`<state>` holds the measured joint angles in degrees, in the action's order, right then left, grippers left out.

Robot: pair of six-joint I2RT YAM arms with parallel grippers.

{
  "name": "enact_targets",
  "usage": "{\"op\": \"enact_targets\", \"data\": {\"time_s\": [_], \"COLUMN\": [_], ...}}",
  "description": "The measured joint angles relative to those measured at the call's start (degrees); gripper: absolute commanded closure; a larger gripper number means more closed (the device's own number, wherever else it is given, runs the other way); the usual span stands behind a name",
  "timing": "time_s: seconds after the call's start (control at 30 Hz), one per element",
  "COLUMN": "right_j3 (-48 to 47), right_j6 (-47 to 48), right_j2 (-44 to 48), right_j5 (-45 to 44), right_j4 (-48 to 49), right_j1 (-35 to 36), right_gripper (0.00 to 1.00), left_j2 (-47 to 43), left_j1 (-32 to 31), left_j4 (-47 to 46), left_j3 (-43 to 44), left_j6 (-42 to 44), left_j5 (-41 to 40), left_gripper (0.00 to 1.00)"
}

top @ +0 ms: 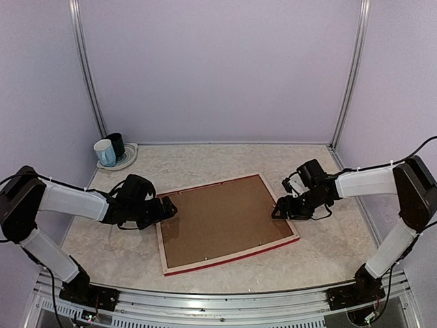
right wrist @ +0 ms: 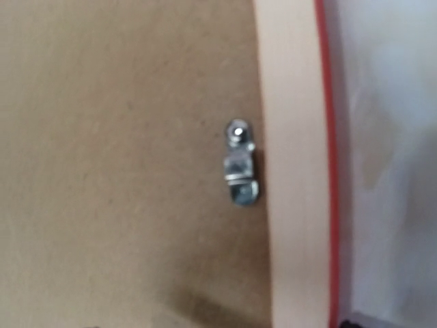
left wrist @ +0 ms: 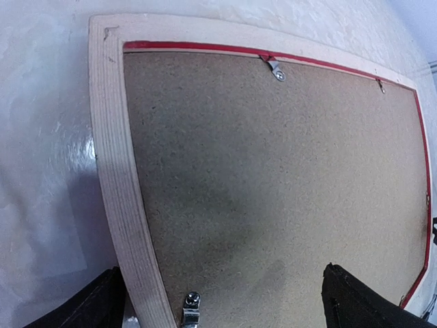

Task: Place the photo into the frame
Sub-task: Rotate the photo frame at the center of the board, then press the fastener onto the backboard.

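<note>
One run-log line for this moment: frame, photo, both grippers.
frame: face down, backing board in | photo: not visible | left gripper: open, at left edge | right gripper: at right edge, part open

Honestly, nothing readable from where I'm at: no lettering, logo or number shows on the frame (top: 232, 256), the brown backing board (top: 222, 220) or the two mugs (top: 109, 150) in the corner. My wrist cams are just as blank.

The frame (top: 232, 256) is lying face down mid-table (top: 328, 253), a bit askew. Pale wood back is up, thin red edge peeking out, brown backing board (top: 222, 219) sitting inside it, little metal clips (right wrist: 240, 171) around the rim.
</note>
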<state>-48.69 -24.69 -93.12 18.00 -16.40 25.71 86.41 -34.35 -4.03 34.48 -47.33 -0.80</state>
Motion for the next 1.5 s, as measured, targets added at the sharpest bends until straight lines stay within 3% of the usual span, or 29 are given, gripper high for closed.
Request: {"op": "enact_targets", "data": {"time_s": [0.27, 0.5, 0.97, 1.5], "right_j3": [5.5, 8.3, 8.4, 8.4], "right_j6": [-2.5, -5.3, -5.3, -4.8], "right_j2": [5.3, 8.5, 11.0, 10.4], "right_j5": [0.9, 0.1, -3.3, -6.3], "right_j4": [0.9, 1.1, 1.3, 1.2], "right_j1": [2.7, 6.2, 6.4, 6.4], "right_gripper": [0.30, 0.25, 0.25, 0.36], "left_j2": [6.0, 9.7, 5.7, 6.8], "left_j1": [3.2, 4.4, 5.4, 5.4], "left_j4": [0.2, 2.5, 6.8, 6.1], "left_j3": [6.1, 10.8, 7.3, 7.3], "left_j6": [2.7, 5.2, 9.4, 12.8], "left_j5": [1.0, -0.3, -4.7, -5.3], "left_gripper": [0.02, 0.03, 0.15, 0.29]}}
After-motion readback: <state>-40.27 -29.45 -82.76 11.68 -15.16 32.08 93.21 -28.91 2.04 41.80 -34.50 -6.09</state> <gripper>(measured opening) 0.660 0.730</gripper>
